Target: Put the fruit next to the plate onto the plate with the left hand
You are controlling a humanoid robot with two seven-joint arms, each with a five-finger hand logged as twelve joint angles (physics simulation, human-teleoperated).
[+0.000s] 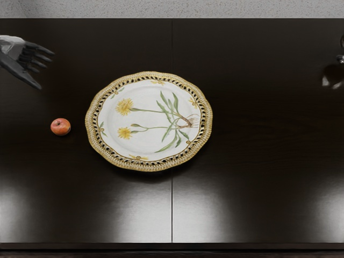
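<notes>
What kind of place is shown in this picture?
Probably a simulated dining setting: a dark glossy wooden table, a white round plate with painted yellow flowers and a pierced golden rim, and a small red-orange round fruit beside it.

Table (258,134): looked like dark polished wood, glossy.
Plate (142,97): seemed glazed ceramic, pierced gilt rim.
Fruit (61,127): appeared smooth-skinned, faintly shiny.
Left hand (22,57): showed dark matt plastic, grey metal.

left hand (22,56): arm cut by left edge | dark shape (333,75) at right edge: cut off, unidentifiable
</notes>
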